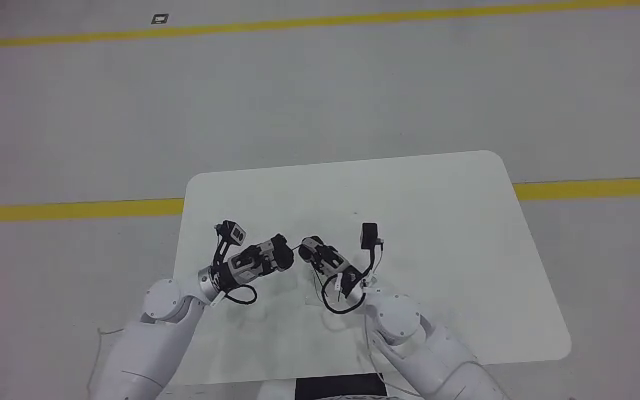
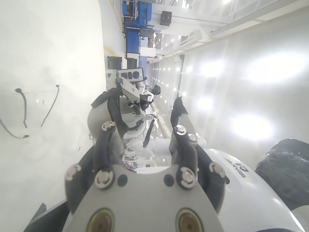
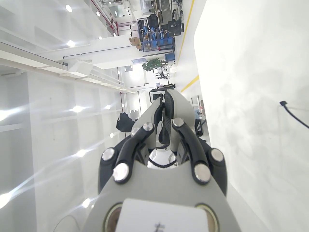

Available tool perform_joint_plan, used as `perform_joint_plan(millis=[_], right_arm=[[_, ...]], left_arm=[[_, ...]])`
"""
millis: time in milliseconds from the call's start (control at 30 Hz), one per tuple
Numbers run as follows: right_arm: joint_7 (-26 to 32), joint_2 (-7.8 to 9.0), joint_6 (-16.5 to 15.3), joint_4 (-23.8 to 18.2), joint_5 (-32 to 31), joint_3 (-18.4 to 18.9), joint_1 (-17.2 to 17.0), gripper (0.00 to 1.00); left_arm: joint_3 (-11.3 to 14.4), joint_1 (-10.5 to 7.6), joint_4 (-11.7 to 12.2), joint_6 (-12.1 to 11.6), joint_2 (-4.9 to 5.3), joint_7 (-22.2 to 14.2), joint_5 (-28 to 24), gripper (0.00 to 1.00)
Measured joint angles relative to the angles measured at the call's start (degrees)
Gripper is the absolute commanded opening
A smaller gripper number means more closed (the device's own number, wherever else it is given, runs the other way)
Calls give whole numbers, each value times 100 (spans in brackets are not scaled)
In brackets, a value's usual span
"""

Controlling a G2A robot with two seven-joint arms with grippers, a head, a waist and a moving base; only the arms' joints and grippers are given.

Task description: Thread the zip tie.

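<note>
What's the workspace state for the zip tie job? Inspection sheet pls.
surface: white table, rounded corners.
job's things: at least three black zip ties lying loose on the table, not looped.
clutter: nothing seen.
grippers: left gripper open; right gripper shut, can't tell if it holds anything; tips face each other above the table.
cables: black loops at both wrists.
surroundings: grey floor with yellow lines; shelving with blue bins behind.
</note>
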Motion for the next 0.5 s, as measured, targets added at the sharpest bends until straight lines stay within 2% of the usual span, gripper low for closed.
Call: perform_joint_plan(millis=[500], right_arm=[[66, -19, 25, -71, -280, -17, -35, 0]], left_arm=[[37, 23, -50, -8, 31, 104, 79, 35]])
